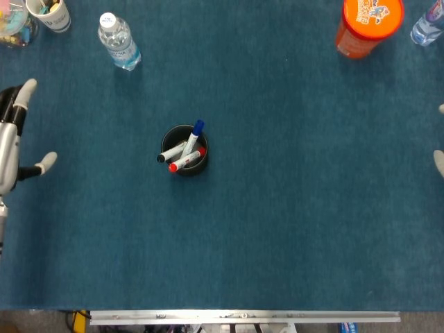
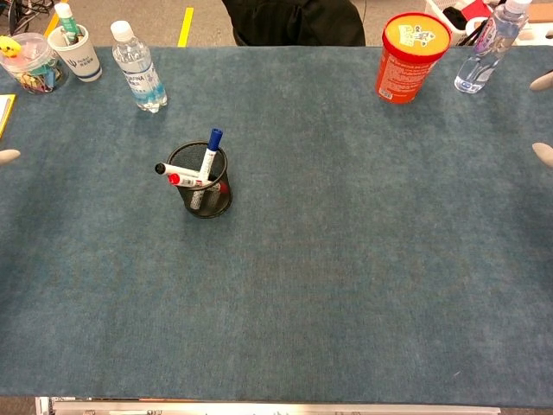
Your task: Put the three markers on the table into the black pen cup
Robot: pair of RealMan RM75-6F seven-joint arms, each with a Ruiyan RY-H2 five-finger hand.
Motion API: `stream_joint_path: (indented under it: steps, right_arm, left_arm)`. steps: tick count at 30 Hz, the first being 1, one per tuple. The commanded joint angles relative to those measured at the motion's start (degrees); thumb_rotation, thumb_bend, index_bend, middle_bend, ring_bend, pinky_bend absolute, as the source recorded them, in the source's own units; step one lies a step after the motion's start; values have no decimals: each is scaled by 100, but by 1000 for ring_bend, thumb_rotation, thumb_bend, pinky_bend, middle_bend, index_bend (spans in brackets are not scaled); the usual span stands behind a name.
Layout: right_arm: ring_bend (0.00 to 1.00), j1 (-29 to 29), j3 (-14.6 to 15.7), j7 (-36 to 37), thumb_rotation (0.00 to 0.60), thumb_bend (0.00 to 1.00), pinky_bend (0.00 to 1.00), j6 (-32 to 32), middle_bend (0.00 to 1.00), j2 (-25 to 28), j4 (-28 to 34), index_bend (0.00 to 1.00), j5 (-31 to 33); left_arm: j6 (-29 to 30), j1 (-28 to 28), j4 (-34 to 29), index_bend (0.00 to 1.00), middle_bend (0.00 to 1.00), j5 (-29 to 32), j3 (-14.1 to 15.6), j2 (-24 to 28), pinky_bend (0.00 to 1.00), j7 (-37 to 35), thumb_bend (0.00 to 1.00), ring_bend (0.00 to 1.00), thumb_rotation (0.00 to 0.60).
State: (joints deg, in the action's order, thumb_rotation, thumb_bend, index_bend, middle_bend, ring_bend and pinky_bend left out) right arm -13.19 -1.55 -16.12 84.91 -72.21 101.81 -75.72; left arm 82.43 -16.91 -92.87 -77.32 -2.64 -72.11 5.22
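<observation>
The black mesh pen cup (image 1: 184,150) (image 2: 201,192) stands left of the table's middle. Three markers stick out of it: a blue-capped one (image 1: 194,137) (image 2: 209,154) upright, a black-capped one (image 1: 171,152) (image 2: 174,171) and a red-capped one (image 1: 184,161) (image 2: 187,181) leaning left over the rim. My left hand (image 1: 12,139) shows at the far left edge with fingers spread, holding nothing; the chest view catches only a fingertip (image 2: 7,156). Of my right hand (image 1: 440,154) (image 2: 543,149), only pale fingertips show at the far right edge, apart from each other.
A water bottle (image 1: 118,41) (image 2: 138,67) and a white paper cup (image 1: 50,12) (image 2: 74,49) stand at the back left. An orange tub (image 1: 366,24) (image 2: 409,55) and a second bottle (image 1: 427,26) (image 2: 482,52) stand at the back right.
</observation>
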Motion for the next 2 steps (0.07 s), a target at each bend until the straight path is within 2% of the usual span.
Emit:
stream_joint_path:
  steps: [1, 2]
  right_arm:
    - [61, 18, -26, -16, 600, 290, 109, -27, 203, -31, 10, 270, -16]
    - [61, 22, -37, -19, 600, 290, 109, -35, 203, -42, 14, 270, -27]
  left_arm:
    - [-1, 39, -43, 31, 134, -35, 15, 19, 192, 32, 151, 116, 600]
    - [-10, 48, -53, 31, 134, -39, 10, 21, 193, 22, 151, 116, 600]
